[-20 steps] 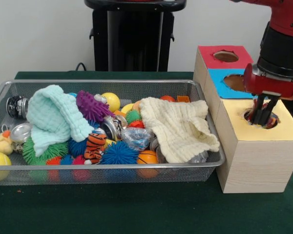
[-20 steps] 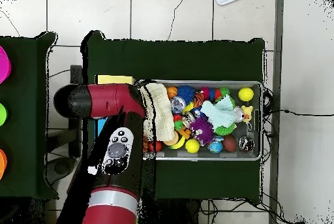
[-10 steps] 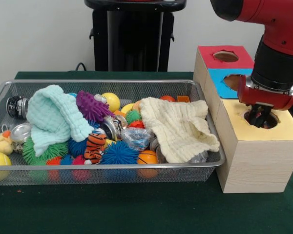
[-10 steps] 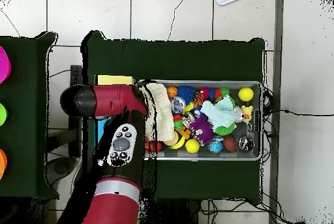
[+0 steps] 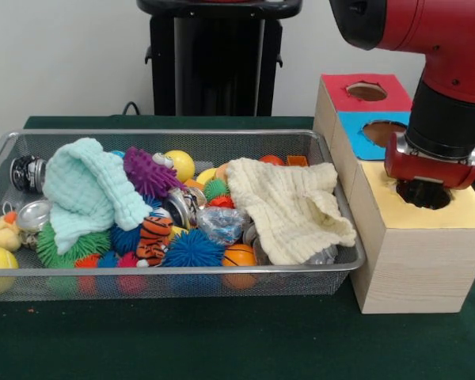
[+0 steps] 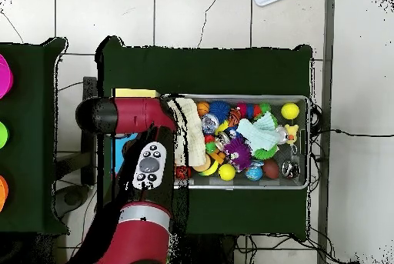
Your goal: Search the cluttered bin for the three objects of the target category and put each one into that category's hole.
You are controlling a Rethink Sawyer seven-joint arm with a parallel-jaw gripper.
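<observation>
A dark green cloth-covered tabletop (image 5: 222,340) stands before a plain white wall (image 5: 63,55); from overhead it sits on a floor of pale square tiles (image 6: 200,15) with cables trailing at its edges. The black pedestal (image 5: 218,55) rises at the far side in the front view.

The red and black arm (image 5: 435,47) comes down at the right in the front view and covers much of the row of boxes in the overhead view (image 6: 138,161). Its pincer (image 5: 423,192) reaches into the round rough-edged hole with the yellow face (image 5: 467,207), on the nearest pale wood-grain box (image 5: 419,265); the red wrist collar sits just above the opening and hides the tips, so I cannot tell whether they are apart or together.

The long silver wire-mesh bin (image 5: 182,283) lies just left of the boxes, its right rim close beside the yellow-faced box. Behind that box stand the blue-faced box (image 5: 360,138) and the red-faced box (image 5: 364,87), each with its own cut-out.

In the bin, a thick cream waffle cloth (image 5: 289,206) drapes over the right end and a thick mint-green waffle cloth (image 5: 87,190) heaps at the left. Between them lie a purple spiky toy (image 5: 146,170), a blue spiky ball (image 5: 191,249), a small striped tiger figure (image 5: 154,233), a yellow ball (image 5: 180,164) and an orange ball (image 5: 239,257). None of the white blotch-printed fabric pieces shows in either view. No writing can be read.
</observation>
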